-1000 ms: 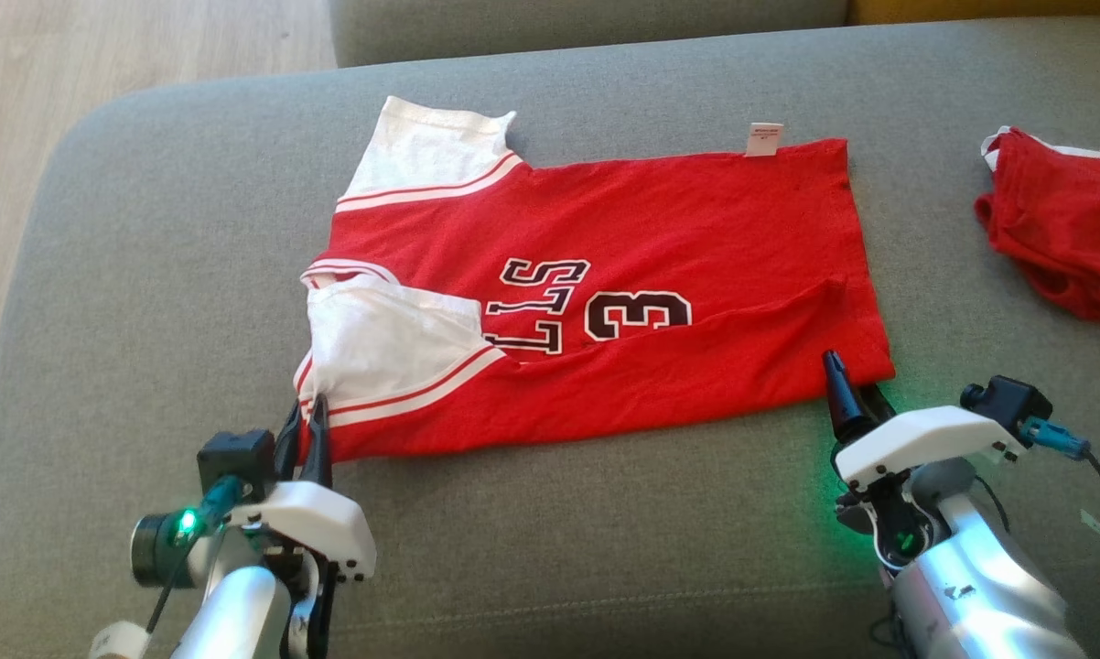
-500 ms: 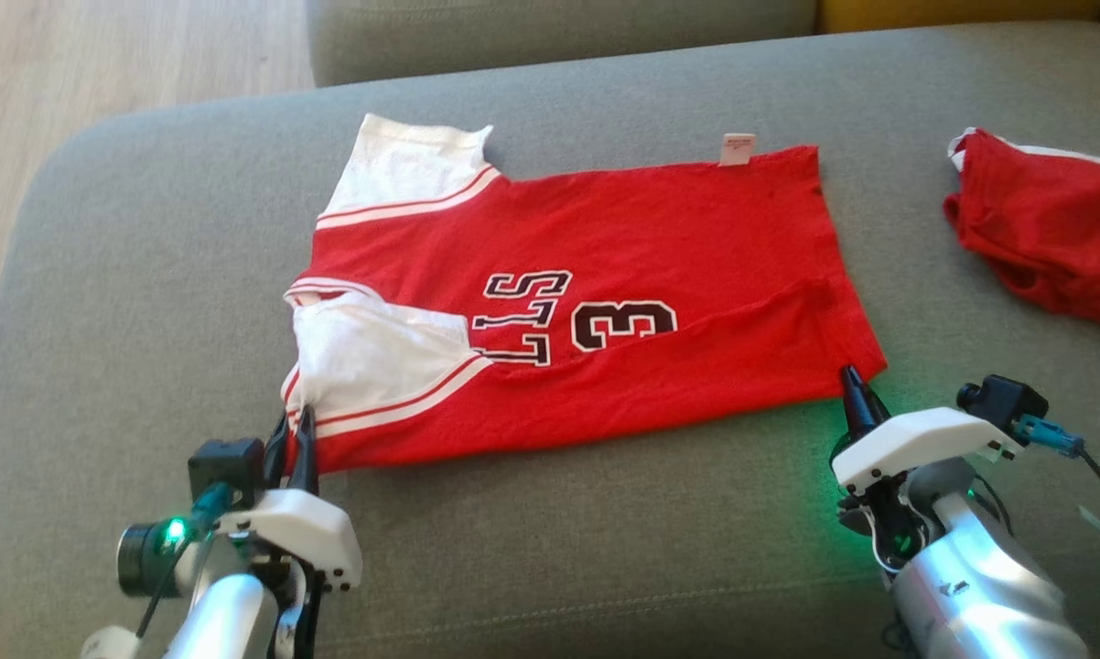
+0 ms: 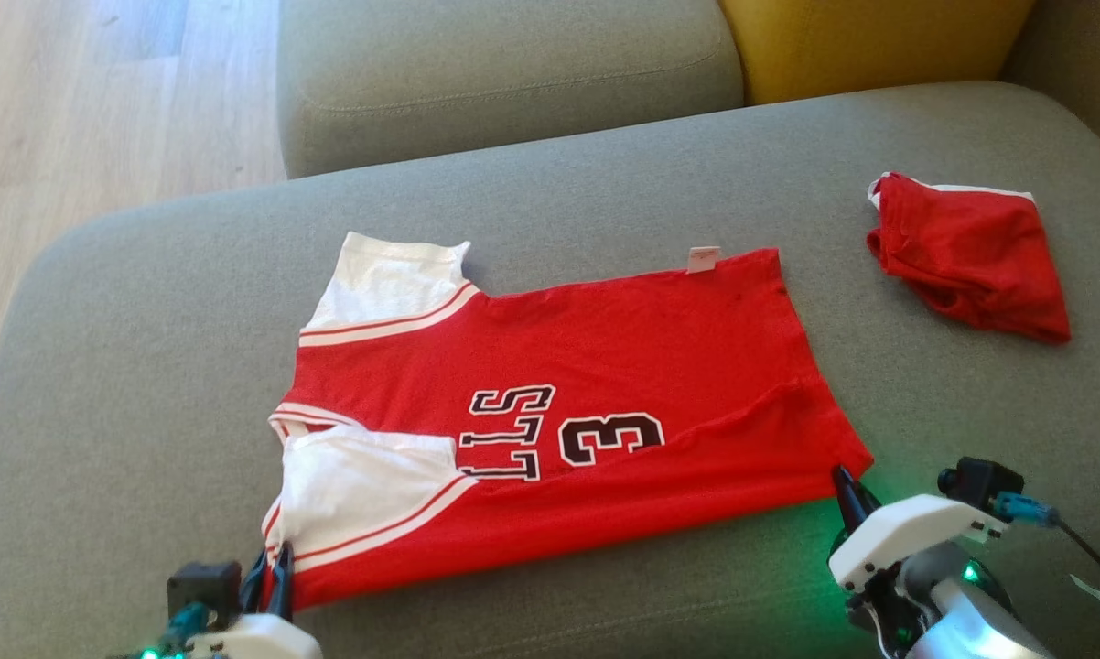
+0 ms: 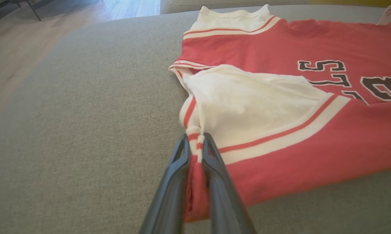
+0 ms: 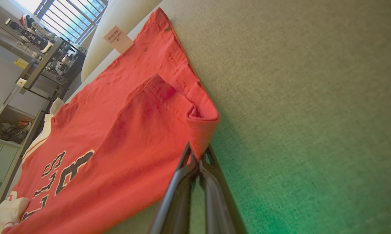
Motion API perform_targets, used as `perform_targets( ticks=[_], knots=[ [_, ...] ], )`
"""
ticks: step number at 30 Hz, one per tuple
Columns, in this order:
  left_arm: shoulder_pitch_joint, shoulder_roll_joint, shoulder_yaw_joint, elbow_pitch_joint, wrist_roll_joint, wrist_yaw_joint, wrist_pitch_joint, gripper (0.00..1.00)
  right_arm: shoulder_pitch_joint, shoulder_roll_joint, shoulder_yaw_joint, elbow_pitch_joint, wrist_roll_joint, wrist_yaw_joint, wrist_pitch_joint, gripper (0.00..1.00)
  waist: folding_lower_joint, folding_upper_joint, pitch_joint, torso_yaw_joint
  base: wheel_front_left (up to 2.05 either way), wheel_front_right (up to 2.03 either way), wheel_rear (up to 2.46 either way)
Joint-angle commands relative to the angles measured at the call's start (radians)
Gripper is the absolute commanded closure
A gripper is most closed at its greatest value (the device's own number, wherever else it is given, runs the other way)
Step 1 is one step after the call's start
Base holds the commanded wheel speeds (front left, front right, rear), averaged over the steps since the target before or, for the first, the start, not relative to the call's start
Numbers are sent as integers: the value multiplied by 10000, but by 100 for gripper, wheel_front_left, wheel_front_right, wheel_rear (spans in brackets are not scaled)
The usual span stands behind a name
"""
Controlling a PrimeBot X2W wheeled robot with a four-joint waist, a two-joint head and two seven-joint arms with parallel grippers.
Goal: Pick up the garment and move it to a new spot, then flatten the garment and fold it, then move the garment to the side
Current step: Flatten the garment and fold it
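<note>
A red jersey [image 3: 605, 348] with white sleeves and black lettering lies spread on the grey sofa seat [image 3: 147, 366], its near edge folded over. At the near left corner, my left gripper [image 3: 274, 556] is shut on the striped seam of the white sleeve [image 4: 247, 100]; the left wrist view has the cloth pinched between the fingers [image 4: 211, 162]. My right gripper [image 3: 845, 478] is shut on the hem corner [image 5: 202, 123] at the near right, seen up close in the right wrist view.
A second red garment [image 3: 971, 256] lies crumpled on the seat at the far right. Behind the seat sit a grey back cushion [image 3: 504, 73] and a yellow cushion [image 3: 870, 46]. Wooden floor [image 3: 56, 137] lies off the left edge.
The whole head picture has shifted down, so the camera has moved. The left gripper keeps hold of the same jersey corner, the right one has now shut on the hem corner, and the jersey lies as before.
</note>
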Motion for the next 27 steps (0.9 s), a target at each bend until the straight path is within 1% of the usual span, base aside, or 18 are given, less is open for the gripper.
perform_targets(
  ticks=[1, 5, 6, 7, 8, 9, 10, 14, 17, 20, 21, 24, 27],
  knots=[
    [-198, 376, 453, -352, -65, 142, -15, 100, -19, -95, 111, -141, -139, -6, -117, 100, 1, 0, -15, -18, 0, 0, 0],
    [26, 403, 397, -636, -86, 236, 145, 100, 119, 17, 29, -137, -355, -6, -133, 100, 1, 0, 4, -33, 0, 0, 0],
    [58, 391, 372, -679, -93, 253, 194, 98, 139, 36, 9, -139, -421, -6, -137, 100, 1, 0, 8, -35, 0, 0, 0],
    [82, 380, 348, -717, -94, 272, 233, 77, 147, 52, -34, -142, -468, -6, -141, 100, 1, 0, 9, -39, 0, 0, 0],
    [101, 369, 324, -748, -95, 291, 269, 52, 150, 68, -113, -152, -484, -6, -147, 100, 1, 0, 6, -42, 0, 0, 0],
    [116, 359, 303, -774, -98, 310, 303, 5, 146, 81, -179, -175, -528, -6, -155, 62, 1, 0, 7, -46, 0, 0, 0],
    [123, 351, 285, -797, -100, 327, 333, 0, 139, 93, -273, -210, -551, -6, -164, 0, 1, 0, 4, -45, 0, 0, 0],
    [83, 331, 331, -969, -112, 452, 215, 0, 62, 127, -550, -474, -762, -6, -188, 0, 1, 0, -23, -21, 0, 0, 0],
    [-26, 337, 526, -1308, -163, 596, -68, 0, 8, 141, -778, -1139, -915, -6, -201, 0, 1, 0, -40, 8, 0, 0, 0],
    [-225, 356, 763, -1919, -133, 698, -463, 0, 114, -5, -931, -2649, -1558, -6, -207, 0, 1, 0, -19, 2, 0, 0, 0],
    [-225, 356, 763, -1919, -133, 698, -463, 0, 114, -5, -931, -2649, -1558, -6, -207, 0, 1, 0, -19, 2, 0, 0, 0],
    [-432, 358, 959, -2462, -60, 774, -659, 0, 465, -170, -1219, -4288, -2747, -6, -209, 0, 1, 0, 59, -30, 0, 0, 0],
    [-700, 465, 1038, -2798, 59, 727, -725, 0, 777, -8, -1449, -5622, -3530, -6, -210, 0, 1, 0, 210, -145, 0, 0, 0]
  ],
)
